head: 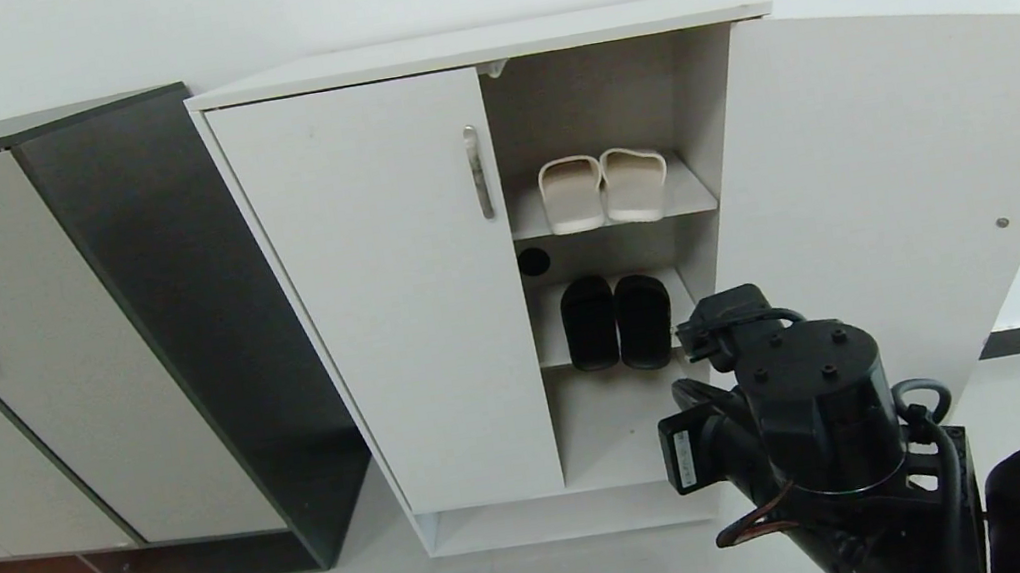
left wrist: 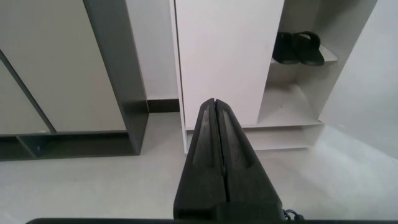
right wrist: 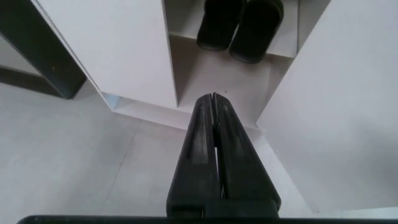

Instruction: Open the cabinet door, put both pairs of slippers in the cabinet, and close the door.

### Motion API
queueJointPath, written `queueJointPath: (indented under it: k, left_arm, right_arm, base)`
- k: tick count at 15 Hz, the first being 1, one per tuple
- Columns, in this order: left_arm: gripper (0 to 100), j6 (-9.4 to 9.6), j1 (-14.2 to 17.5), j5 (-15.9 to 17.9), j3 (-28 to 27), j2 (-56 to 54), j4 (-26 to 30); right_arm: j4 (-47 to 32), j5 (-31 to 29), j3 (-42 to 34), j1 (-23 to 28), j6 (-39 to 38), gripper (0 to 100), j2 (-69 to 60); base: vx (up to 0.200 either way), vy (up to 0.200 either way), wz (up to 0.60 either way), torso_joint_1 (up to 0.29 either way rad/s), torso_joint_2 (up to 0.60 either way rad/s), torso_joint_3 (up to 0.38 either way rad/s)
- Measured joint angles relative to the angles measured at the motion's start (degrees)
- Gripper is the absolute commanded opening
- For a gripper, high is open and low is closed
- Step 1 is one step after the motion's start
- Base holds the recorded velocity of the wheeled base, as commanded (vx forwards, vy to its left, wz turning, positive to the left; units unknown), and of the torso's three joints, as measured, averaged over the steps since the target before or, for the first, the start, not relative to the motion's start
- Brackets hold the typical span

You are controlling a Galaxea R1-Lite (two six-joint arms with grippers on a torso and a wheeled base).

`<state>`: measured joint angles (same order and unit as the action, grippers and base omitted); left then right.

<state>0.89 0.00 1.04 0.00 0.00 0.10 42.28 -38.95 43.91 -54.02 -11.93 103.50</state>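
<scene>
My left pincer [left wrist: 214, 102] and right pincer [right wrist: 214, 98] are pressed together, empty; white slippers [head: 604, 189] and black slippers [head: 617, 321] sit inside the cabinet [head: 474, 47], its door [head: 870, 192] open.

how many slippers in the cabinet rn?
4. Two white slippers side by side on the upper shelf; two black slippers side by side on the shelf below. The shut left door may hide more.

cabinet [head: 390, 294] white; upper slippers [head: 604, 190] cream; lower slippers [head: 617, 322] black; side cabinet [head: 169, 307] grey
</scene>
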Motion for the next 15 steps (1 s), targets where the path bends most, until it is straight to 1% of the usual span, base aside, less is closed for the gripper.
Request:
queueJointPath:
  k: [7,11,15]
  left_arm:
    - [0,-0.05,0.0,0.0,0.0,0.0,0.0]
    - [0,-0.07,0.0,0.0,0.0,0.0,0.1]
    - [0,-0.07,0.0,0.0,0.0,0.0,0.0]
  right_arm:
    - [0.0,0.4,0.0,0.3,0.0,0,0.4]
    - [0.0,0.4,-0.1,0.3,0.0,0,0.5]
    - [0.1,0.4,-0.1,0.3,0.0,0,0.6]
  base:
    - [0.0,0.0,0.0,0.0,0.0,0.0]
    - [0.0,0.0,0.0,0.012,-0.2,-0.288]
    - [0.0,0.0,0.0,0.066,-0.52,-0.359]
